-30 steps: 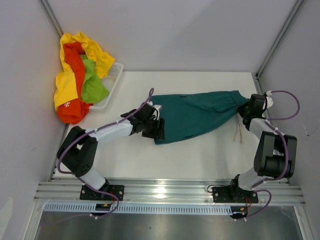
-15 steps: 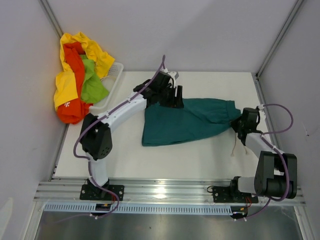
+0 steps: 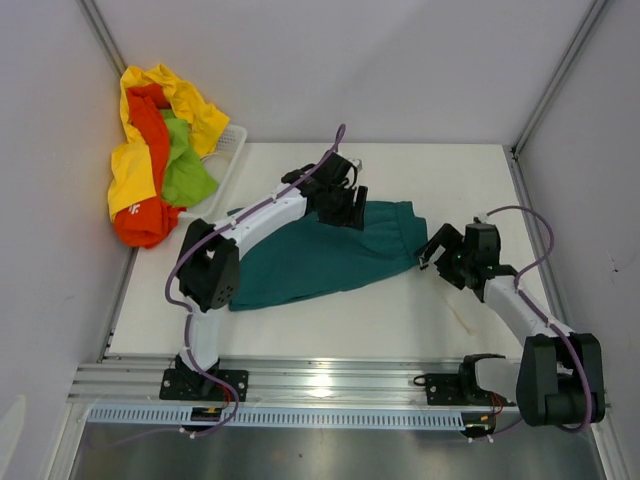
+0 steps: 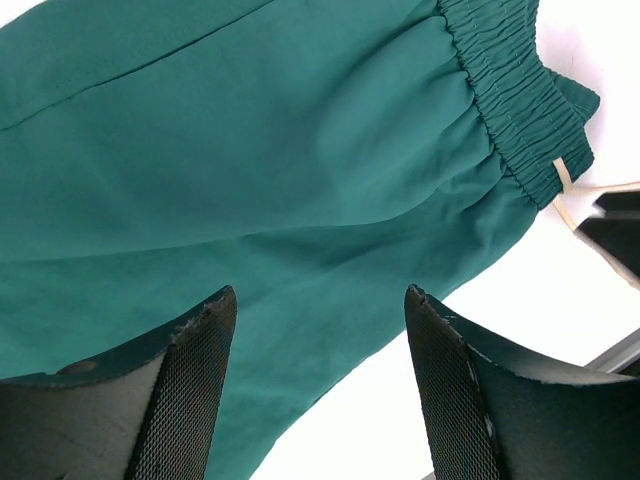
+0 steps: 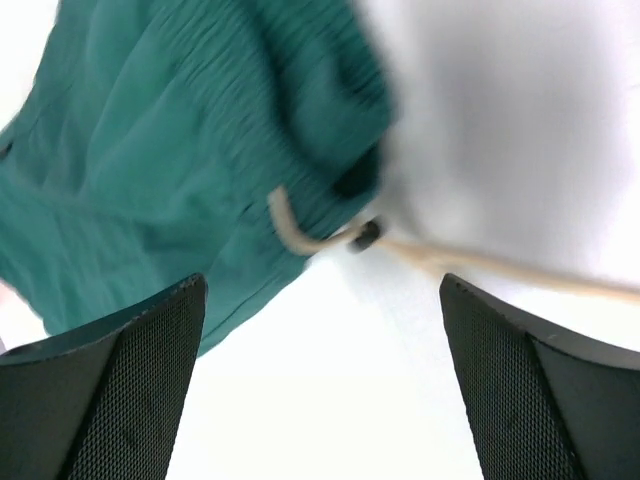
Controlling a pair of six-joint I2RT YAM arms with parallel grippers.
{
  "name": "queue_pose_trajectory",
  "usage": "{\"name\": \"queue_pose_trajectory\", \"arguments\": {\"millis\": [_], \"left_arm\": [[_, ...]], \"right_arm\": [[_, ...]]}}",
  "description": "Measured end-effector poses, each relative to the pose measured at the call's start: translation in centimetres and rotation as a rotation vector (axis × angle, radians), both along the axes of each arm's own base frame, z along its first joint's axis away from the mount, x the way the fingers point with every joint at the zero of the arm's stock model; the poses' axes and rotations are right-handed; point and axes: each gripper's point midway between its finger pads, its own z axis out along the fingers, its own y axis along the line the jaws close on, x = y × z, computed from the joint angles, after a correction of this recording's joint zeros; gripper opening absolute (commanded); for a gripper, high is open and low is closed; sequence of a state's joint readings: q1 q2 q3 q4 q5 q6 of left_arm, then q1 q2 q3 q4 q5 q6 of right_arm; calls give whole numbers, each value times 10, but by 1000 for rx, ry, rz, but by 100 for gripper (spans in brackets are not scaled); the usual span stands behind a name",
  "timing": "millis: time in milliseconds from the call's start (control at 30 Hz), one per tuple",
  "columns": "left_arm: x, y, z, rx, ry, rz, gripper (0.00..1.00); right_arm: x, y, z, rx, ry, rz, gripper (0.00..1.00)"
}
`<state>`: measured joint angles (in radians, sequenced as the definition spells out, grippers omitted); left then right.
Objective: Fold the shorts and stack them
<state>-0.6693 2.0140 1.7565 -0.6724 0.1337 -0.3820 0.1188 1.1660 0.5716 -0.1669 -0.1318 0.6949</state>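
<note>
Teal shorts [image 3: 320, 255] lie flat on the white table [image 3: 330, 325], left of centre. Elastic waist [image 4: 510, 95] sits gathered at the right end, and the pale drawstring [image 5: 460, 262] trails onto the table. Left gripper [image 3: 348, 208] hangs over their far edge, fingers spread, nothing between. Right gripper [image 3: 437, 252] is just beside the waist, jaws wide, empty. Left arm covers part of the far edge. Right wrist view is blurred. Other shorts [image 3: 160, 160], yellow, orange-red and lime, are heaped over the white basket [image 3: 232, 150], mostly hiding it.
</note>
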Motion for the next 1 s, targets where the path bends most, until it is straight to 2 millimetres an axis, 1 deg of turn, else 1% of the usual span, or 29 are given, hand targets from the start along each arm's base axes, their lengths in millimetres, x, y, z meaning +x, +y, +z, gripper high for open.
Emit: {"name": "queue_pose_trajectory", "arguments": {"millis": [100, 133, 200, 233, 333, 367, 433, 467, 533, 633, 733, 800, 933, 1000], "left_arm": [[0, 0, 0, 2, -3, -6, 72], [-1, 0, 0, 3, -5, -8, 71], [-2, 1, 2, 7, -9, -17, 72], [-3, 2, 2, 10, -12, -23, 72], [-4, 2, 4, 14, -20, -36, 72], [-4, 2, 4, 16, -21, -40, 72], [-5, 3, 3, 23, -21, -46, 71], [-5, 3, 2, 26, -19, -48, 71], [-3, 2, -3, 34, -15, -54, 71], [-2, 1, -20, 57, 8, -62, 71], [0, -3, -38, 80, 35, -70, 71], [4, -9, -49, 96, 49, -80, 71], [12, -24, -63, 102, 51, -92, 71], [13, -25, -68, 108, 57, -91, 71]], "right_arm": [[3, -20, -4, 5, 31, -12, 99], [4, -23, -5, 6, 49, -4, 99], [14, -28, -4, 4, 63, 14, 98], [22, -30, -3, 5, 72, 28, 98], [55, -30, -1, 37, 58, 81, 95], [64, -29, -3, 61, 60, 103, 95], [81, -28, -12, 92, 63, 135, 95], [89, -27, -21, 118, 78, 156, 95], [99, -22, -33, 168, 97, 183, 97], [118, -15, -30, 194, 59, 228, 97], [122, -6, -30, 199, 40, 266, 97], [122, -1, -30, 191, 38, 287, 96], [125, 10, -31, 171, 38, 325, 94], [124, 14, -32, 158, 39, 340, 89]]}}
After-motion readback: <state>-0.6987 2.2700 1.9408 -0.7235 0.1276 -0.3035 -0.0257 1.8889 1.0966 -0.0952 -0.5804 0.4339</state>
